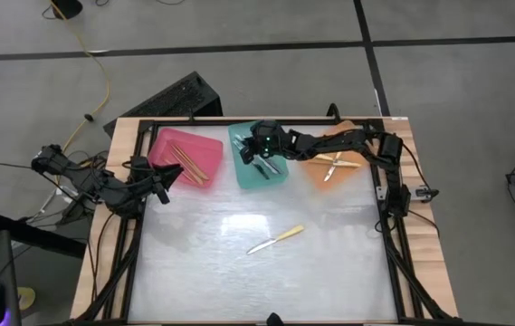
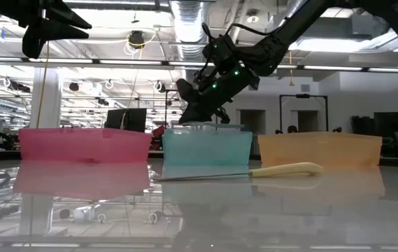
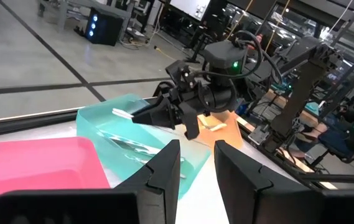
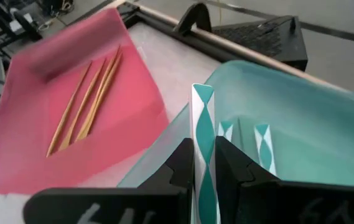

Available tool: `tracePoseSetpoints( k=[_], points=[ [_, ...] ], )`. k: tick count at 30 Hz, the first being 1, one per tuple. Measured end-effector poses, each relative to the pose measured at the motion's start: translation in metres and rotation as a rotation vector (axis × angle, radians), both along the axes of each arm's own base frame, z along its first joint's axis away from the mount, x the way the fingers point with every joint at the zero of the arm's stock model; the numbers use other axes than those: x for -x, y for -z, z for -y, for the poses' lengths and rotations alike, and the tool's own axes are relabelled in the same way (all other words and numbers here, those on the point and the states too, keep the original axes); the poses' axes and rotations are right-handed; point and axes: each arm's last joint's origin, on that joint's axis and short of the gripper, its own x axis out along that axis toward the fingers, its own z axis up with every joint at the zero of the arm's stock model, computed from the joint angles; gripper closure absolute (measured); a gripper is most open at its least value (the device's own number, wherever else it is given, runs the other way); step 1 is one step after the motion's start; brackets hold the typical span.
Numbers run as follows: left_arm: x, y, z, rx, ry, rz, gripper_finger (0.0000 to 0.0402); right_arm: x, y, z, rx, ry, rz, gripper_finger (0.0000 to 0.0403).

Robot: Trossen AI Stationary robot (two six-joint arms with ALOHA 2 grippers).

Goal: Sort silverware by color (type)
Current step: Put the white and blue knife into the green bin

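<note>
A: Where is the piece now being sorted?

B: In the right gripper [image 4: 204, 163]. Its jaws are pinched narrow on a teal-and-white utensil [image 4: 203, 134], which stands up between them, long axis running away from the wrist. In the overhead frame that gripper [image 1: 259, 148] sits at upper centre, over the teal tray [image 1: 280, 176].

A: So which way does the tray lie from the jaws?

B: Directly under and ahead of them. The wrist frame shows the utensil's tip over the tray's near rim, with matching striped pieces [image 4: 262, 149] already lying inside.

A: And the other trays?

B: The pink tray [image 1: 162, 143], left of the teal one, holds tan sticks [image 1: 194, 161]. The orange tray [image 1: 348, 178], to the right, holds pale-handled pieces [image 1: 337, 163].

A: Anything left on the surface [image 1: 194, 263]?

B: One pale yellow knife [image 1: 277, 239], lower centre overhead, lying on a slant, handle toward the upper right, well apart from both arms.

A: The left gripper?

B: The left gripper [image 1: 160, 181] waits beside the pink tray, jaws partly open and holding nothing. Neither arm looks clearly closer to the knife.
</note>
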Motion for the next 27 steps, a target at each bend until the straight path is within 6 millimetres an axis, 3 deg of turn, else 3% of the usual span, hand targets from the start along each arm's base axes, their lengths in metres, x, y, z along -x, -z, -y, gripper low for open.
tracePoseSetpoints(
  k=[27],
  points=[
    [0.001, 0.003, 0.000, 0.019, 0.000, -0.008, 0.0318, -0.003, 0.000, -0.008, -0.022, 0.090, 0.023, 0.0353]
  ],
)
